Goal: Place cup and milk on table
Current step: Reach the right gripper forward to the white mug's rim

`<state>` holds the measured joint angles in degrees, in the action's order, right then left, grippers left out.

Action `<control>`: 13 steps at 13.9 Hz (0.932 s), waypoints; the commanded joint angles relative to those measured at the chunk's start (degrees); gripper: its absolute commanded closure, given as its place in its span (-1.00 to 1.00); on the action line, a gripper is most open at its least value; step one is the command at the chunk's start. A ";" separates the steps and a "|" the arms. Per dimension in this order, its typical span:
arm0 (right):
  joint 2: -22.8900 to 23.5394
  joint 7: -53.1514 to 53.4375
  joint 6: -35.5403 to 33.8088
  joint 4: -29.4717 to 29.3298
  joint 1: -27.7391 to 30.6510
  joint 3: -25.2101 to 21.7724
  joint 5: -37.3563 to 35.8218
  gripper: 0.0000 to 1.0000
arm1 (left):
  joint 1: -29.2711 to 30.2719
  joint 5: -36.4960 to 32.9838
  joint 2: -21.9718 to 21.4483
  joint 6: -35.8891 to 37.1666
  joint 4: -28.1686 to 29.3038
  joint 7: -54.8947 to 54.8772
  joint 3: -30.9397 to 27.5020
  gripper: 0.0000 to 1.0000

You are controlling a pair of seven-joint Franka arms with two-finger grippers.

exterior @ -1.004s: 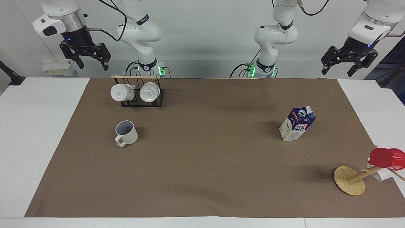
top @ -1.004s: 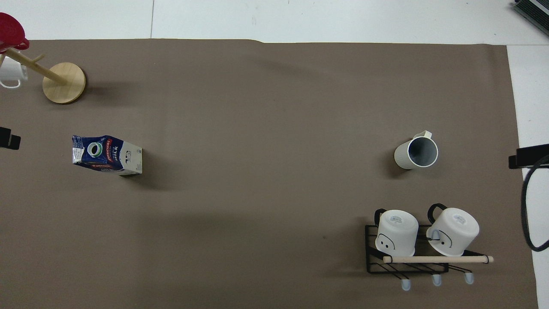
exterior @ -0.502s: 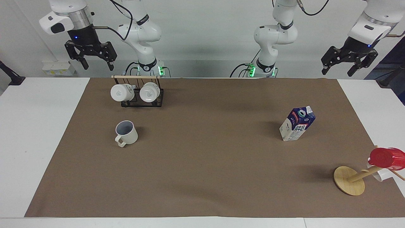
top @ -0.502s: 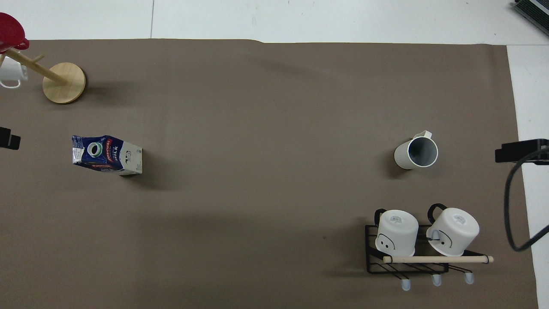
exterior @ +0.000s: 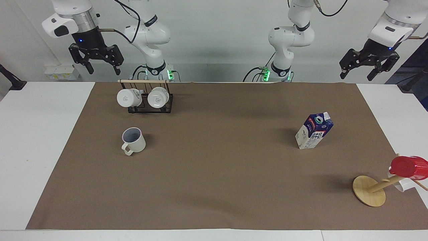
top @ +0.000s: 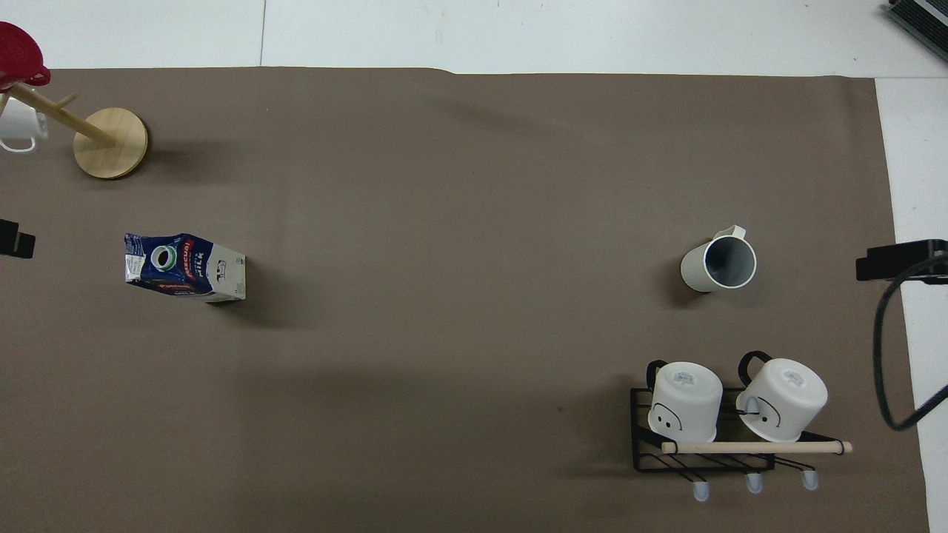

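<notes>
Left of centre in the facing view, the cup (exterior: 133, 140) stands upright on the brown mat (exterior: 214, 187), handle toward the lower edge of the frame; right of centre, the milk (exterior: 314, 131) stands upright, well apart from it. Both already rest on the tabletop (exterior: 40, 140). The right tool (exterior: 96, 61), at the upper left of the frame, hangs high with fingers spread wide and empty. The left tool (exterior: 368, 66), at the upper right, hangs likewise open and empty. If either item needs moving, a good approach would likely descend vertically, gripping the cup across its rim and the carton across its narrow body. A black wire rack (exterior: 150, 103) holding two white mugs (exterior: 128, 97) stands just above the cup and could crowd the right arm's descent. A wooden stand (exterior: 369, 190) bearing a red cup (exterior: 409, 167) occupies the lower right, clear of the milk.
</notes>
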<state>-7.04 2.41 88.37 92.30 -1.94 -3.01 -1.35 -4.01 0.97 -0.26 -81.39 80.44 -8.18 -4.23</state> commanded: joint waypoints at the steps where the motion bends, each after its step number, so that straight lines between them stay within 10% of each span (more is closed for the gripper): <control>1: 2.38 -1.97 6.08 2.87 0.80 0.11 -0.59 -1.00 | -0.04 -0.62 -0.97 0.62 0.69 0.62 0.01 -1.00; 13: 10.65 6.73 32.21 21.16 -3.07 0.54 -2.34 -1.00 | -0.04 -0.62 -0.97 0.18 0.69 0.27 0.01 -1.00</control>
<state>4.46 7.30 118.40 110.95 -4.44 -2.67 -2.13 -4.01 0.97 -0.26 -81.27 80.44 -8.18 -4.22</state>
